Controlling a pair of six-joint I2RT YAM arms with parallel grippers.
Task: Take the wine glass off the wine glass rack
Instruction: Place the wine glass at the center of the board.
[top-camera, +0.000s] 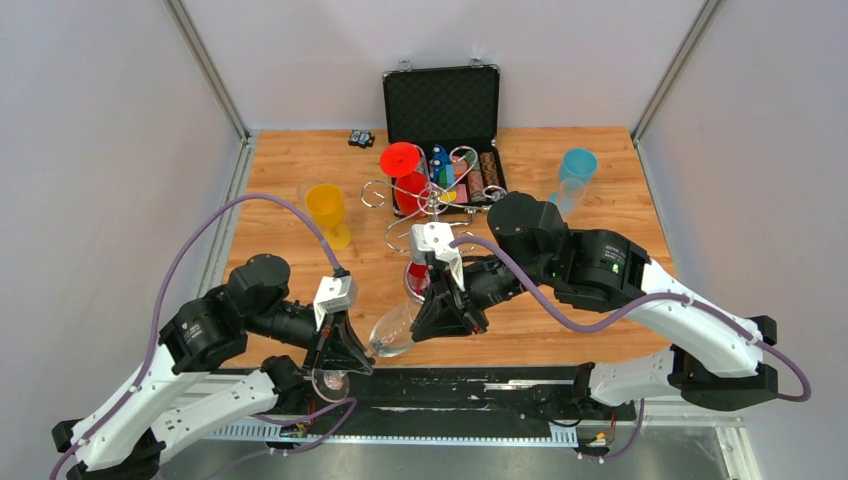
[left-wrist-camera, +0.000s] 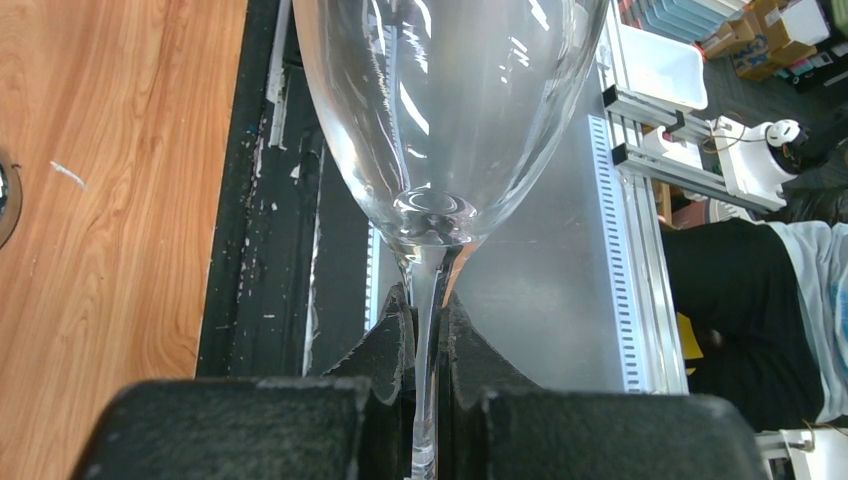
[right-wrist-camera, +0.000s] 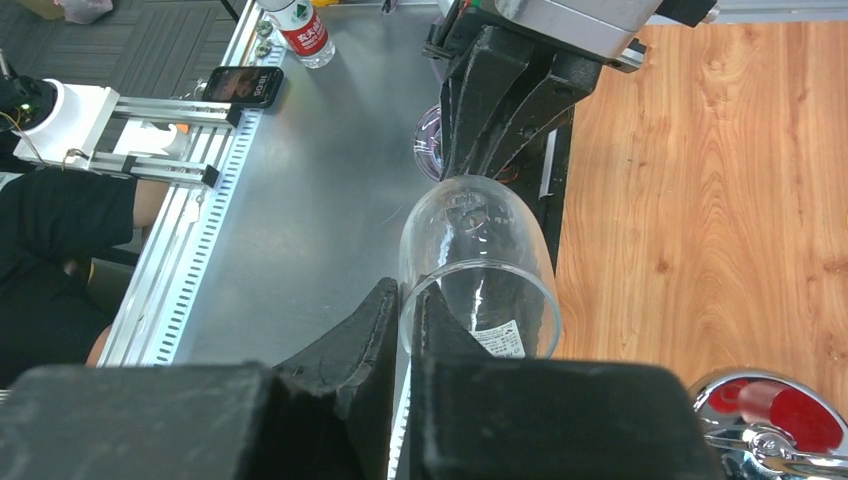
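Tabletop scene from above, with two robot arms meeting low in the centre of the frame over a wooden table (top-camera: 290, 170); between them a clear wine glass (right-wrist-camera: 480, 240) is held on its side in the air above the table's front edge, bowl pointing toward the right arm, off the rack and well in front of it.

Left gripper (left-wrist-camera: 424, 320) is clamped tight on the thin stem just below the bowl; its wrist view shows both black fingers pressed against the stem.

Right gripper (right-wrist-camera: 405, 320) sits at the open rim; its fingers are drawn almost together, with the edge of the rim in the narrow gap between them.

Wine glass rack (top-camera: 432, 200), a chrome stand with curled wire arms, stands in the upper middle of the frame; a red wine glass (top-camera: 400, 162) hangs on it; its mirrored base shows red reflections.

Behind the rack an open black chip case (top-camera: 440, 100) stands; a yellow glass (top-camera: 327, 210) stands at left and a blue glass (top-camera: 577, 168) at upper right.
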